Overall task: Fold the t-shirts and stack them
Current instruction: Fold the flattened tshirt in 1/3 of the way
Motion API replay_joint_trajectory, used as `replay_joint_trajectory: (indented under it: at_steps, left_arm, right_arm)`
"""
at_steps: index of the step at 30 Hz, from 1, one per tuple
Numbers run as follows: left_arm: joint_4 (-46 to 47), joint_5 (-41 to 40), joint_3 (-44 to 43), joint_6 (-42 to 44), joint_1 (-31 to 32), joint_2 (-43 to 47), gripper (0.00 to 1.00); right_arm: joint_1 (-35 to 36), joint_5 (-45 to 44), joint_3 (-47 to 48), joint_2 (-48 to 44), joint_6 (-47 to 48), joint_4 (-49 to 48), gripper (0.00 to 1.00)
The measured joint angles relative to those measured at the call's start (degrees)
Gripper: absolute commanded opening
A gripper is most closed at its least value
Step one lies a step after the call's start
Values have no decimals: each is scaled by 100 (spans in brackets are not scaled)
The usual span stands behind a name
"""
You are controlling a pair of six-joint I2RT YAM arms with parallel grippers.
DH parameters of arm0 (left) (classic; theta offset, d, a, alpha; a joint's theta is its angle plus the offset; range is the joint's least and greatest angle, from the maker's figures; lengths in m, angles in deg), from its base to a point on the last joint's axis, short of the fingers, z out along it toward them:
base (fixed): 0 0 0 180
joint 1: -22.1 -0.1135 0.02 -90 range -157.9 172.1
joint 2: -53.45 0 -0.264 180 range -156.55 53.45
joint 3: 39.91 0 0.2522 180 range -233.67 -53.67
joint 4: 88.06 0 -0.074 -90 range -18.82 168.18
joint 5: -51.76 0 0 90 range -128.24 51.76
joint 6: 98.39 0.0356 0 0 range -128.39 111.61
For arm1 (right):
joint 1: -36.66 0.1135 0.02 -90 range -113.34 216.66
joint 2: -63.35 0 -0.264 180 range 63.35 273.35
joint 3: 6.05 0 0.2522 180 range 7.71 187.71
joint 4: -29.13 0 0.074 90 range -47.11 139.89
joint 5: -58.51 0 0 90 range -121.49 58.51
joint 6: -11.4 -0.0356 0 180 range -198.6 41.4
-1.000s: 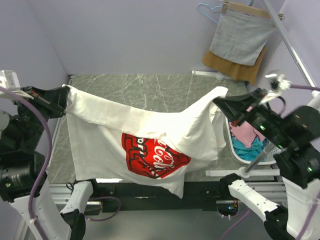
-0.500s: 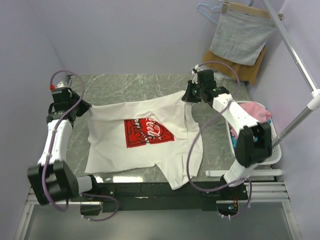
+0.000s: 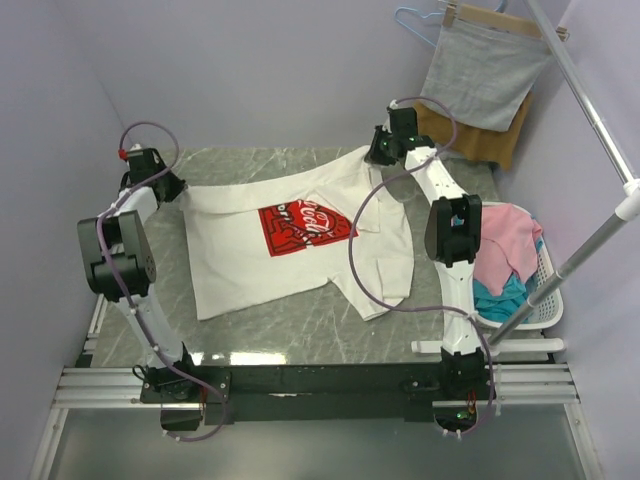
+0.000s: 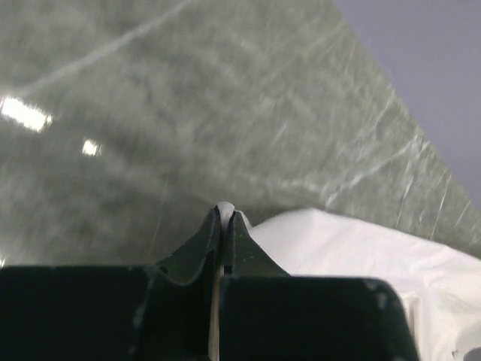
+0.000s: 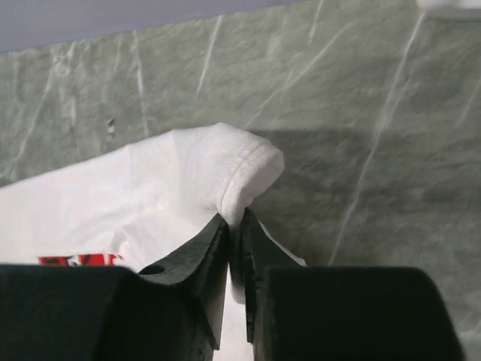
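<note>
Left gripper (image 3: pixel 172 188): clamped on a corner of the t-shirt (image 3: pixel 290 262), low over the table (image 3: pixel 250 165) at its 10 o'clock edge.
Left wrist view: the dark fingertips (image 4: pixel 207 238) met with no gap, a sliver of white cloth pinched at their very end; the rest of the cloth trailed off toward 4 o'clock across the grey marbled top.
Right gripper (image 3: pixel 378 152): also pinched closed on the t-shirt, at the table's 1 o'clock corner.
Right wrist view: a stitched, hemmed fold bulged up above the closed jaws, with a strip of red showing at 8 o'clock.
T-shirt: lay front up on the table, its far edge stretched between the two grippers from 10 o'clock to 1 o'clock, and the body spread toward 6 o'clock.
T-shirt, right side: rumpled and doubled over itself toward 4 o'clock.
Print (image 3: pixel 305 225): a red square with white script, facing up near the table's middle, tilted with one corner toward 3 o'clock.
Basket (image 3: pixel 549 297): white, off the table's 3 o'clock edge, holding a pink cloth (image 3: pixel 508 250) over something teal.
Grey cloth (image 3: pixel 482 72): hung on a hanger (image 3: pixel 418 18) beyond the 1 o'clock corner, a brown cloth (image 3: pixel 500 145) behind and below it.
</note>
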Motion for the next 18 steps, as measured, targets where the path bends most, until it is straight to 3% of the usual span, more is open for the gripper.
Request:
replay_joint_trajectory:
  at_steps: [1, 3, 5, 6, 7, 12, 18]
  left_arm:
    - [9, -2, -267, 13, 0, -234, 30]
    - [26, -44, -752, 72, 0, -649, 53]
    - [-85, -164, -1344, 140, 4, -1073, 57]
    - [-179, -273, -1661, 162, 4, -1287, 64]
    - [-249, -365, -1853, 186, 7, -1419, 77]
    - [-428, -953, -1707, 280, 4, -1346, 87]
    - [-435, -492, -999, 275, 61, -494, 89]
  right_arm:
    - [-28, -7, 146, 111, -33, 37, 59]
    - [-85, -20, 223, 192, -116, 48, 64]
    - [-153, -57, 223, 195, -136, 81, 68]
    - [-188, -105, 205, 181, -133, 48, 68]
    - [-208, -146, 136, 144, -136, -13, 70]
    - [-278, -498, -1353, -682, -120, -398, 73]
    - [-264, -498, -1593, -1215, -105, -409, 73]
